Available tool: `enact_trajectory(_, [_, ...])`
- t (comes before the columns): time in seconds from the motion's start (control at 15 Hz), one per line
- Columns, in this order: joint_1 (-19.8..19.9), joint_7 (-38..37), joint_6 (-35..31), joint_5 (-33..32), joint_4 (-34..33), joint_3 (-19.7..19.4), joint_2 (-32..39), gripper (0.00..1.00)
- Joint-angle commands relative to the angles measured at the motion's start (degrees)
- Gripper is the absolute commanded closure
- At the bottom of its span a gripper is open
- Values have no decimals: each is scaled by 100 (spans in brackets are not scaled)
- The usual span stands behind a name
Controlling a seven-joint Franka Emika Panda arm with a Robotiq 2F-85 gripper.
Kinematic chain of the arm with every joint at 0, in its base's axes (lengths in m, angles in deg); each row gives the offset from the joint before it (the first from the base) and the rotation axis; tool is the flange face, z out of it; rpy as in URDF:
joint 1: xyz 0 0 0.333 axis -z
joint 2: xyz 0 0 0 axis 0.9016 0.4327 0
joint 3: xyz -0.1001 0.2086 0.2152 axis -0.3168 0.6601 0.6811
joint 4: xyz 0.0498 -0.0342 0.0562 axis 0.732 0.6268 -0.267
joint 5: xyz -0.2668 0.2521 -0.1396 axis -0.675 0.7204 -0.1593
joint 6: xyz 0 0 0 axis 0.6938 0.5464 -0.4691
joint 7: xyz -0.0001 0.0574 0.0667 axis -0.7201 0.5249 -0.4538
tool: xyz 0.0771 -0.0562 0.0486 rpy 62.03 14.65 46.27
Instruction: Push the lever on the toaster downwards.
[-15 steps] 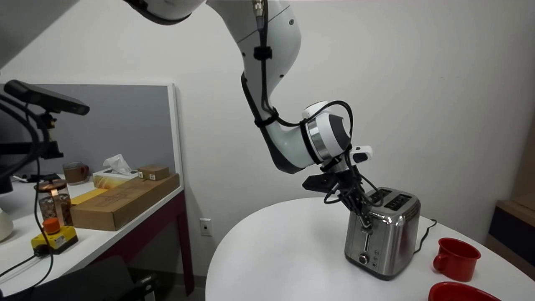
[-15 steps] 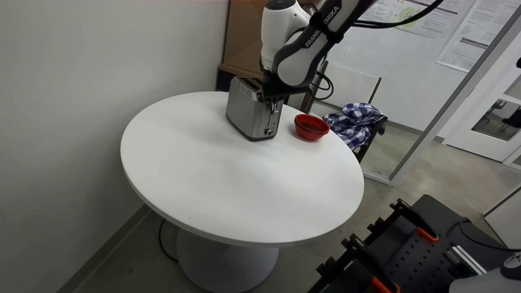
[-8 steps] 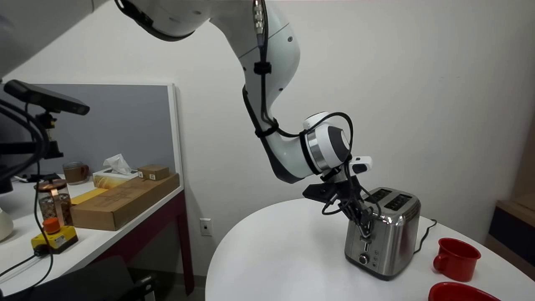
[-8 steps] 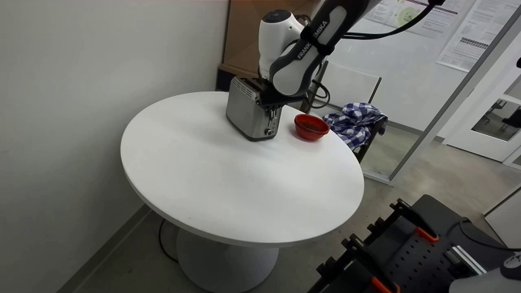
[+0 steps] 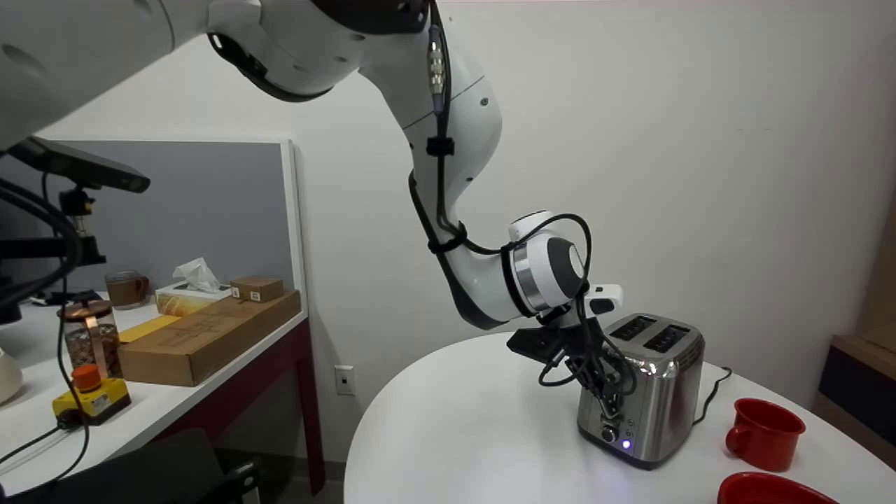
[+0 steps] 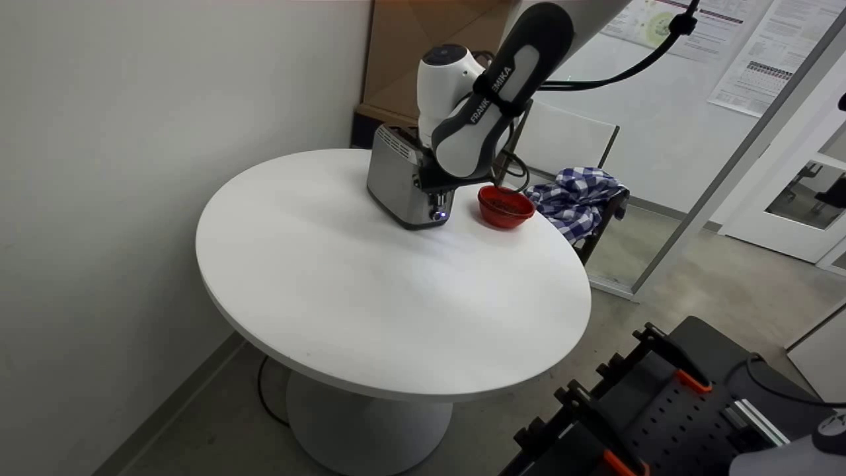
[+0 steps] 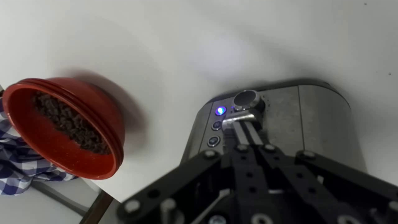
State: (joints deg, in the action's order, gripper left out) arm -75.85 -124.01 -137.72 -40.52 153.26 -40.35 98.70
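A: Which furniture is shown?
B: A round white worktop [image 6: 396, 284] on a pedestal [image 6: 370, 430], beside a pale wall [image 6: 165, 79]; in an exterior view, a white desk [image 5: 154, 402] with a dark-red frame [image 5: 308, 406], before a grey panel [image 5: 224, 203].
A: And elsewhere?
B: A white-backed chair [image 6: 568, 139] bearing a checked cloth [image 6: 581, 188]; printed sheets [image 6: 776, 73] above; grey floor [image 6: 694, 277].

Wrist view looks down, close, on the toaster [image 7: 283, 121]; both exterior views, set farther back, share toaster and table [image 6: 370, 297].
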Motion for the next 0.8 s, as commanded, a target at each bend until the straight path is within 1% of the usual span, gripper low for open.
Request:
enact_trajectory(0.0, [-75, 214, -134, 407, -275, -37, 480, 100])
enact_trajectory(0.07, [-63, 259, -15, 506, -200, 14, 343, 100])
enact_trajectory(0.13, [34, 436, 161, 687, -86, 176, 124, 74])
enact_trajectory(0.2, [93, 552, 165, 836, 7, 261, -29, 73])
enact_trajectory(0.33, [270, 931, 323, 1251, 292, 544, -463, 60])
enact_trajectory(0.4, [382, 1163, 373, 1478, 452, 724, -670, 52])
enact_trajectory(0.53, [580, 1690, 535, 1879, 905, 1044, -1187, 38])
enact_trajectory(0.6, [643, 1966, 639, 2030, 1163, 1152, -1461, 29])
enact_trajectory(0.73, [628, 2356, 957, 2192, 1745, 1194, -2093, 14])
